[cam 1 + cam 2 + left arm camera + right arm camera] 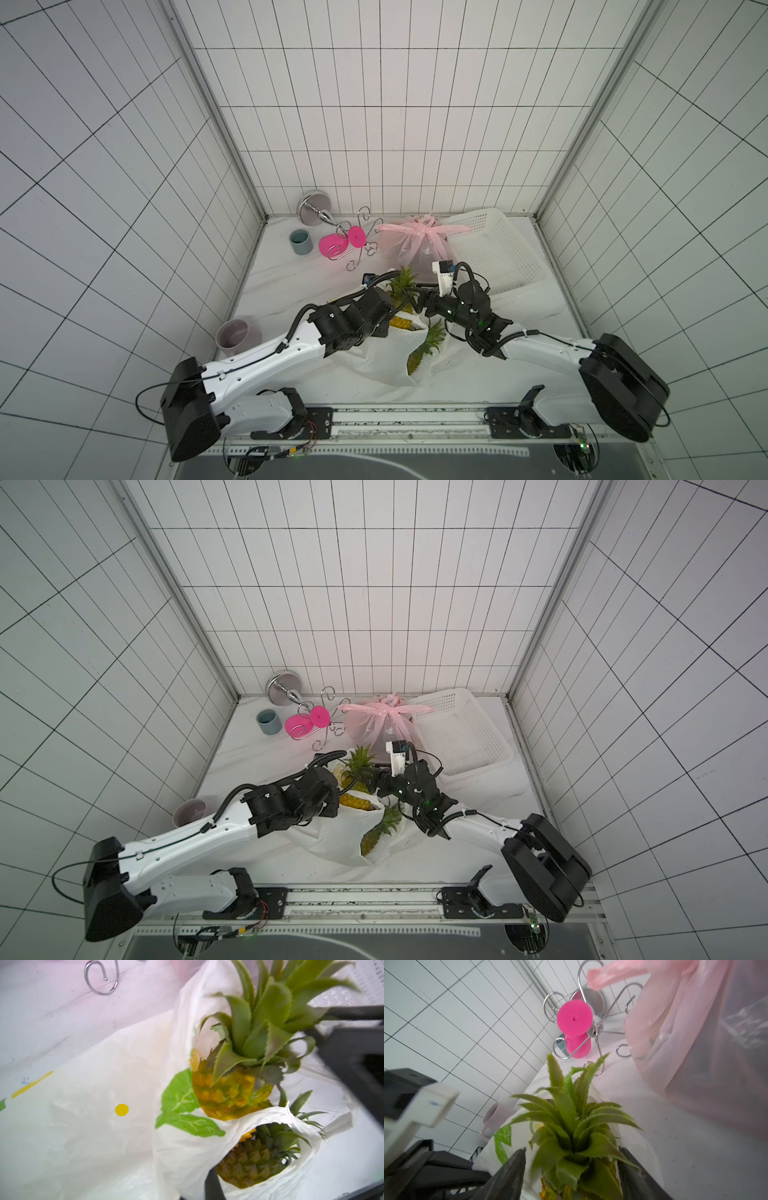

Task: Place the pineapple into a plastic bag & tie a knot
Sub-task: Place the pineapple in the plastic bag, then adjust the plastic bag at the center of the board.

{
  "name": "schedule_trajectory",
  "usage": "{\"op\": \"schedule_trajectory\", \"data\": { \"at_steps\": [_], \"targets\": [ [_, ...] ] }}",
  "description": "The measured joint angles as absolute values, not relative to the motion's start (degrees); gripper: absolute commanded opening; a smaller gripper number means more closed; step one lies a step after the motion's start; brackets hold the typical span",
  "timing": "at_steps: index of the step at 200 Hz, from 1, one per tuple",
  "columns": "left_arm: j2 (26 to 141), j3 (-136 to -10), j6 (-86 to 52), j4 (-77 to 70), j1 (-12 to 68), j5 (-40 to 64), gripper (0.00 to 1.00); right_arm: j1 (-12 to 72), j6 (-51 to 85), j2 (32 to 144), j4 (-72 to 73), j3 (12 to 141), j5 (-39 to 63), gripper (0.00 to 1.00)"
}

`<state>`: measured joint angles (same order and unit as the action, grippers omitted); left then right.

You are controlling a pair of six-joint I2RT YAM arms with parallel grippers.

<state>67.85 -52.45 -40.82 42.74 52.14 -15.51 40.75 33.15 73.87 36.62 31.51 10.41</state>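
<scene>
Yellow pineapple with a green leafy crown point(232, 1093) sits half inside the mouth of the white plastic bag printed with green leaves and yellow dots point(93, 1126). Its lower body is behind the bag's rim and its crown sticks out. A second, darker pineapple point(249, 1163) lies in the bag just beside it, showing through an opening in the plastic. The right claw point(572, 1149) straddles the first fruit's crown, jaws apart on either side of the leaves. The left claw point(212, 1182) is pressed together at the bag's fold near the second fruit; whether plastic is pinched I cannot tell. The bag lies on the white marbled desk point(291, 282). Farther back are a knotted pink translucent bag point(409, 241), a white perforated basket point(494, 253) and a chrome wire rack point(357, 249) with bright pink cups point(332, 245).
</scene>
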Motion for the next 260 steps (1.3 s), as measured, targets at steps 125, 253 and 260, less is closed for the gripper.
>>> {"op": "schedule_trajectory", "data": {
  "at_steps": [125,253,260],
  "targets": [
    [67.55,-50.85,-38.26,39.83,48.1,-9.3,0.0,33.08,29.98,58.11,9.54,25.96,13.76,0.66],
    [66.22,-47.53,-38.11,37.87,46.81,-9.3,0.0,30.74,30.85,60.53,13.08,23.42,7.44,0.0],
    [65.58,-47.51,-38.09,37.87,46.33,-9.32,0.0,30.74,30.63,59.64,11.81,24.99,7.4,0.0]
  ]
}}
